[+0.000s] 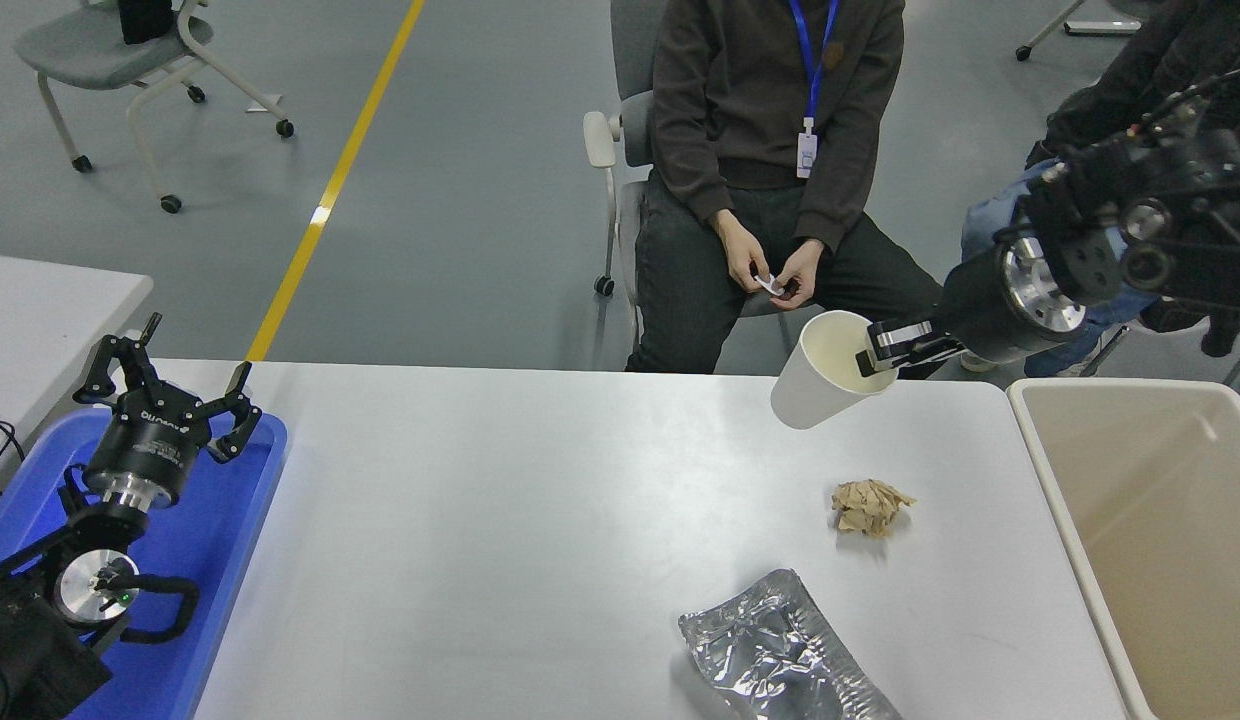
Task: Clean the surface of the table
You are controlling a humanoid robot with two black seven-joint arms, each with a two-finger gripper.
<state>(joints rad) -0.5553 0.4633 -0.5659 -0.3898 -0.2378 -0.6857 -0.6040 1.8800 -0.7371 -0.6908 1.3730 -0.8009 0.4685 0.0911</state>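
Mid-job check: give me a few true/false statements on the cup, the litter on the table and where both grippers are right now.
1. The right gripper holds the white paper cup by its rim. True.
2. The cup stands on the table surface. False: it hangs tilted above the table's far edge.
3. A crumpled brown paper ball and a silver foil bag lie on the table. True.
4. The cup is already in the beige bin. False: it is left of the bin.
5. The left gripper is shut on the foil bag. False: it is open over the blue tray.
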